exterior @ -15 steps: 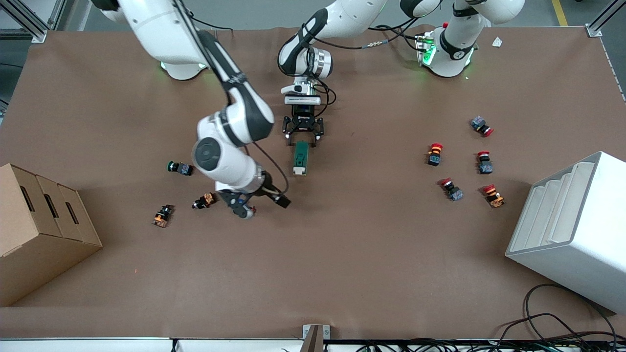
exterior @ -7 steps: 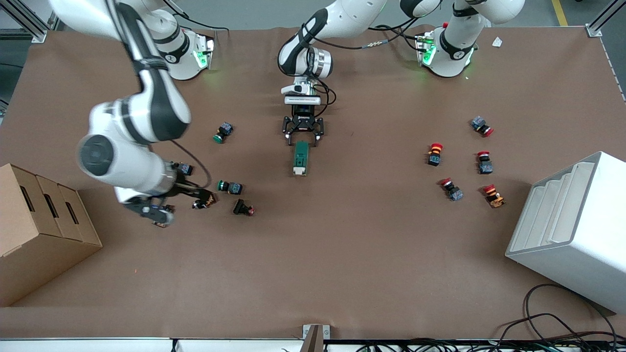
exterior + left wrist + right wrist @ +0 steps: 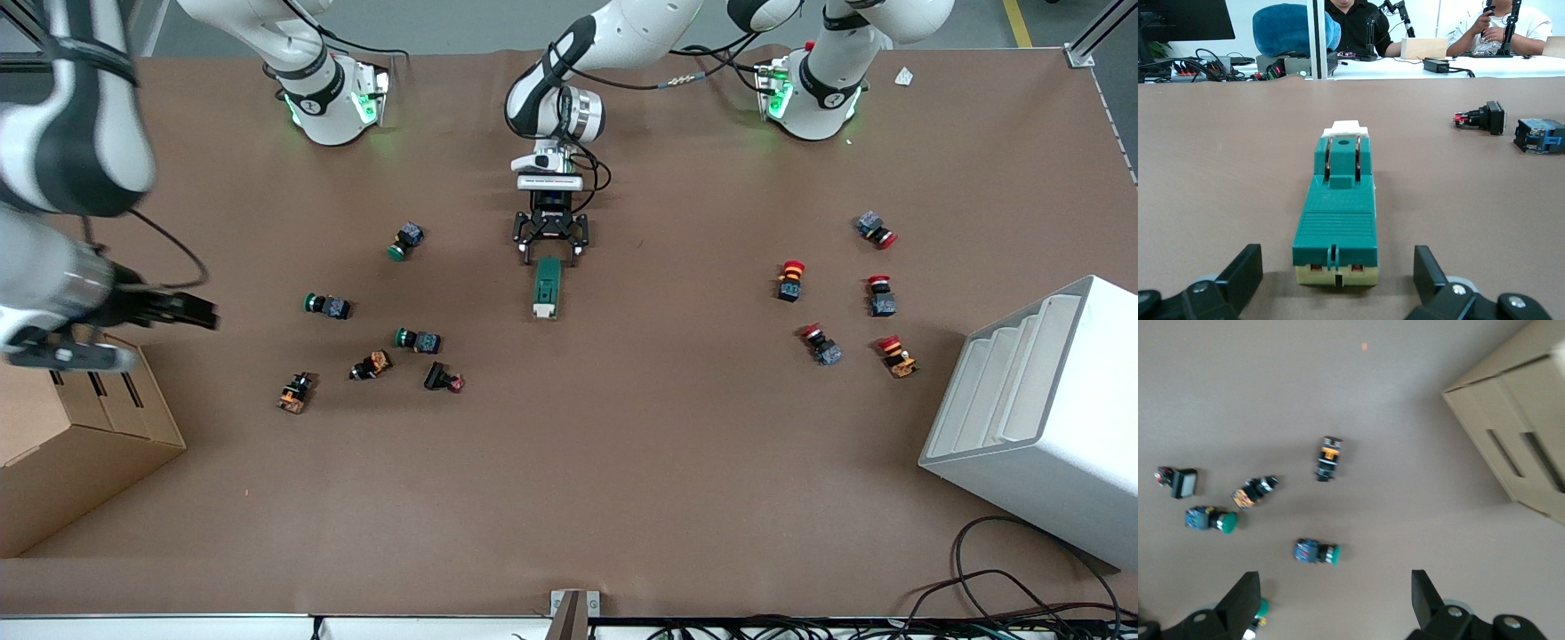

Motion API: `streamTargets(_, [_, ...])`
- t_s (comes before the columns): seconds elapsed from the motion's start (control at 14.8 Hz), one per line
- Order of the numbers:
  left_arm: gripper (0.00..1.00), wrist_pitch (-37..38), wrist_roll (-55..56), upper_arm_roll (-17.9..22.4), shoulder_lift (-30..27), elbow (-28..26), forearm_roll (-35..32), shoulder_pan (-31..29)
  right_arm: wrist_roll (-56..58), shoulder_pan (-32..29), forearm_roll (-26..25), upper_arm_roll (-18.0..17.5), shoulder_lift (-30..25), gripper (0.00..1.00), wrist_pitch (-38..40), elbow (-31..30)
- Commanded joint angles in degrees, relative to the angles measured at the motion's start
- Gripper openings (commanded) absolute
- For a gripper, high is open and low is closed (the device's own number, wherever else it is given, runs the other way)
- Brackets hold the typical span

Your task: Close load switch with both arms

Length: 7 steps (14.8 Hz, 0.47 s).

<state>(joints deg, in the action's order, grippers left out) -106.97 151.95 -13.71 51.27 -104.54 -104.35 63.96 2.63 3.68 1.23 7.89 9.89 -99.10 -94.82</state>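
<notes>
The dark-green oblong load switch (image 3: 547,287) lies ungripped on the brown tabletop (image 3: 622,462). Left hand (image 3: 550,255) straddles it, fingers wide. Right hand (image 3: 1338,613) hangs wide over the cardboard box (image 3: 80,444). Closing is done.

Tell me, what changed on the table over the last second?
The right gripper swung away from the scattered small push-buttons toward the brown cardboard box, fingers open, holding nothing. The left gripper stayed open at the dark-green oblong load switch, which did not move.

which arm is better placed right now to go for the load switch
Left. The left gripper sits open right at the end of the load switch, jaws either side. The right gripper is up by the cardboard box, away from it.
</notes>
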Motion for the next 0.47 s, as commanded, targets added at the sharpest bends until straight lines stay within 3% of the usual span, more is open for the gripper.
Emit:
streamTargets(0.0, [1.00,-0.6,-1.8,-0.3,-0.2,0.4,4.8,-0.5,2.6,-3.1,-3.5,-1.3,-0.3,1.00,7.4,6.2])
streamTargets(0.41, [1.00,-0.9,-19.9,-2.2,-6.1,9.1,26.4,-0.7,2.6,-3.2,-5.1,-1.4,0.0,1.00,16.4,13.7])
